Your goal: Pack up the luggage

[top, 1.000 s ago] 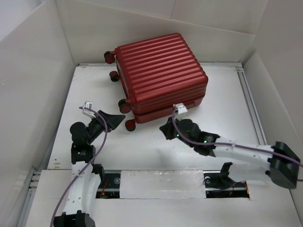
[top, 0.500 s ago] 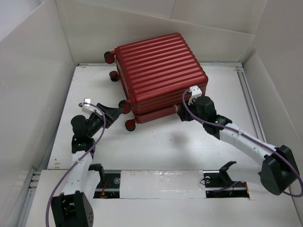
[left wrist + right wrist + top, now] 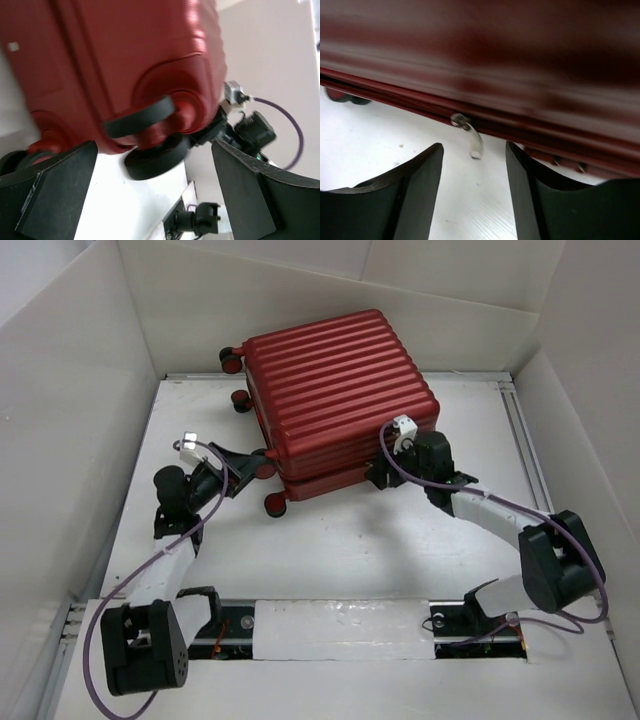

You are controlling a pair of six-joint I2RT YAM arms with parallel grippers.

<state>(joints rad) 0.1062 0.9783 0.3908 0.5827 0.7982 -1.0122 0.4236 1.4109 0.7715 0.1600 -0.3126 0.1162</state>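
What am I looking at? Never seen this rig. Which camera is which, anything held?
Two robot arms are bolted at the near edge of a white table. The wide picture comes from a fixed camera above and behind them. The two close-ups come from a camera on each wrist, with that arm's own fingers at the bottom. On the table lies a closed red suitcase. The left end effector is open near a dark wheel. The right end effector is open at the front seam, with the zipper pull just ahead of its fingers. Neither holds anything.
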